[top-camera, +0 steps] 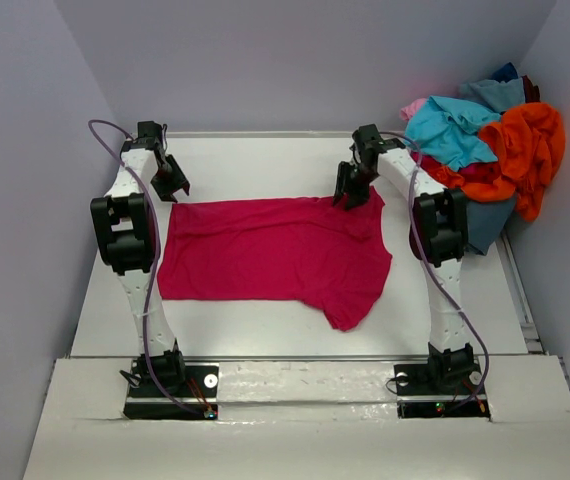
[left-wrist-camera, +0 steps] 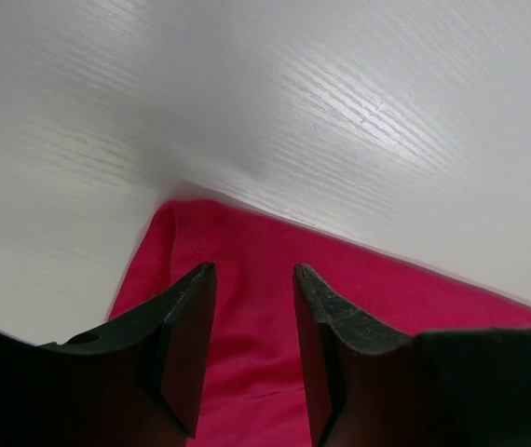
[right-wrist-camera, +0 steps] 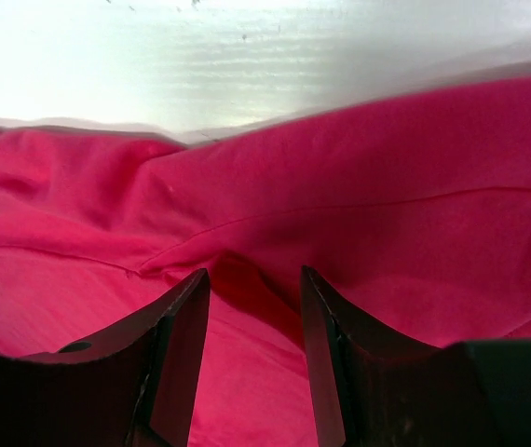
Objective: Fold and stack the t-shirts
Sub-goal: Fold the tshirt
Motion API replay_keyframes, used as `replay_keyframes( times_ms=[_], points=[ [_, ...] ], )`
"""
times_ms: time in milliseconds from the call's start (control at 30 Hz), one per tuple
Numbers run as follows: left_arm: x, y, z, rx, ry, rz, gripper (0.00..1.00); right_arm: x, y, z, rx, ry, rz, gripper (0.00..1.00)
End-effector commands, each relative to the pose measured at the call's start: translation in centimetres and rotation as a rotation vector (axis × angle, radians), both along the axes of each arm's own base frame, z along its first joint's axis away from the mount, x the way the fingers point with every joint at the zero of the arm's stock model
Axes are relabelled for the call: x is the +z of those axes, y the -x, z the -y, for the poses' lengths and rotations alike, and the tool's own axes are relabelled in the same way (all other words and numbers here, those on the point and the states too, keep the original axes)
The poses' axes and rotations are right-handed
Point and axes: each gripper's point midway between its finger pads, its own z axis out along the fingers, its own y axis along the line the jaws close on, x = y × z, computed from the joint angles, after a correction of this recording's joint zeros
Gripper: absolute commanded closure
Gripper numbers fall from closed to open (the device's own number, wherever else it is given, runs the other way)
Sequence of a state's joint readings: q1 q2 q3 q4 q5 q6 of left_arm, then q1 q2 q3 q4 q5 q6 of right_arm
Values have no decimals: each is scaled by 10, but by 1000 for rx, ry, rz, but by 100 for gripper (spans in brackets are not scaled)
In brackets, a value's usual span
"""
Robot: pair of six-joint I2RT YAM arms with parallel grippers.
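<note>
A crimson-magenta t-shirt (top-camera: 265, 250) lies spread flat on the white table (top-camera: 255, 160), one sleeve pointing toward the near right. My left gripper (top-camera: 173, 186) hovers at the shirt's far left corner. In the left wrist view its jaws (left-wrist-camera: 254, 272) stand apart with the cloth (left-wrist-camera: 387, 293) lying beneath them and nothing pinched. My right gripper (top-camera: 350, 198) sits over the shirt's far right corner. Its jaws (right-wrist-camera: 254, 275) are also apart above rumpled cloth (right-wrist-camera: 387, 205), where a seam and a small fold run just ahead of the fingertips.
A heap of other t-shirts is piled at the far right of the table: orange (top-camera: 530, 145), turquoise (top-camera: 450, 130), a bit of pink (top-camera: 415, 107) and dark blue (top-camera: 507, 72). Grey walls close in the left, back and right sides.
</note>
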State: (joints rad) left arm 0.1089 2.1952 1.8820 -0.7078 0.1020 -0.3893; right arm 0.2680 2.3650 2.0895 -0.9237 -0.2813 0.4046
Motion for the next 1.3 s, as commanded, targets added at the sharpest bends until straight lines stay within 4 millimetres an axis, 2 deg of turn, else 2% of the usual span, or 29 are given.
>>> replay_keyframes(
  times_ms=[0, 400, 567, 800, 933, 1100, 1267],
  points=[
    [18, -5, -3, -11, -7, 38, 50, 8, 0, -8, 8, -49, 17, 51],
    [17, -4, -3, -9, -8, 35, 50, 16, 7, -20, 37, -70, 10, 51],
    [18, -5, -3, -12, -8, 37, 50, 15, 11, -18, 44, -66, 0, 54],
    [18, -5, -2, -13, -6, 35, 50, 10, 20, -21, 60, -64, -23, 74],
    [16, -4, -2, -13, -6, 34, 50, 11, 24, -24, 74, -57, -21, 81],
    [15, -4, -2, -11, -5, 31, 50, 19, 31, -27, 93, -54, -16, 84],
    [16, -5, -2, -11, -2, 34, 50, 42, 42, -32, 127, -57, 15, 84]
  ],
)
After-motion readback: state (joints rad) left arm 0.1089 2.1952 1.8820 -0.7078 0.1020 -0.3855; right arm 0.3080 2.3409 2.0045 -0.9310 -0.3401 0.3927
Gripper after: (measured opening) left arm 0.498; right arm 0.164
